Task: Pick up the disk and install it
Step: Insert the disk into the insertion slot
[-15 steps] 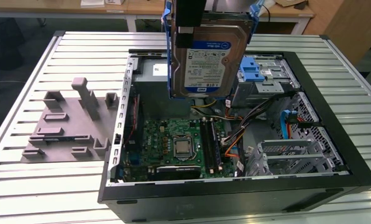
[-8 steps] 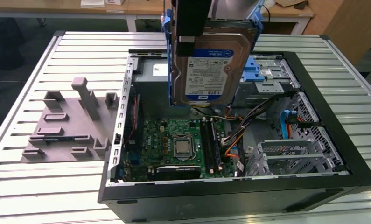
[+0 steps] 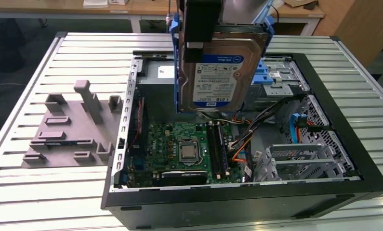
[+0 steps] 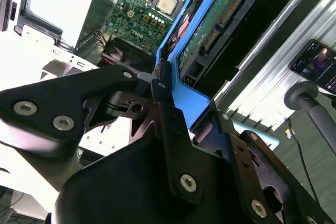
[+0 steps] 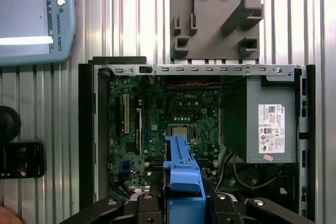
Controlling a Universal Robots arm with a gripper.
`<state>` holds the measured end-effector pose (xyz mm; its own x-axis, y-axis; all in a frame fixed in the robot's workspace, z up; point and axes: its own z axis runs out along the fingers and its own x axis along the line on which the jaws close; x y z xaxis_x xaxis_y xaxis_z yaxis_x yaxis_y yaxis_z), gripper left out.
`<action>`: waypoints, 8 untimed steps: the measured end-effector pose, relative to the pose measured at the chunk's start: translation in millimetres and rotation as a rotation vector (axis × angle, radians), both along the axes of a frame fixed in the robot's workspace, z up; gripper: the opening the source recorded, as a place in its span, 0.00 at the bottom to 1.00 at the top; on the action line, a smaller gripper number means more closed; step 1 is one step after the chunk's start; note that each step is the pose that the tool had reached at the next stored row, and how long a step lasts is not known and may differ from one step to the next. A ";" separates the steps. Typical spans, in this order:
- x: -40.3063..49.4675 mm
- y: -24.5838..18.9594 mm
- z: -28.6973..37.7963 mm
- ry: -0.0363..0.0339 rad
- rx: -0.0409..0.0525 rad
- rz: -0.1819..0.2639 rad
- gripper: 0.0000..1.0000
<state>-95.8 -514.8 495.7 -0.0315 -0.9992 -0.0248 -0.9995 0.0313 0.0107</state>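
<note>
The disk is being gripped by its blue caddy, with the gripper closed on the caddy's upper edge. The drive is being held upright, hanging directly below the gripper, its label being shown to the exterior view. It is being held in the air above the open computer case, clear of the parts inside. Straight beneath the gripper the motherboard is being seen, the grey power supply set off to one side. Farther from the gripper, outside the case, a grey fixture block is being carried by the slatted desk.
</note>
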 end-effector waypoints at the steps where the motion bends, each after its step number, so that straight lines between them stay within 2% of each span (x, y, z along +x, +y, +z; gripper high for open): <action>1: 0.7 -0.1 -0.3 0.0000 0.0001 0.000 0.36; 8: 2.6 -0.4 -0.9 -0.0001 -0.0001 0.000 0.36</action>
<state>-93.1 -515.2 494.8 -0.0315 -0.9992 -0.0248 -0.9995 0.0313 0.0106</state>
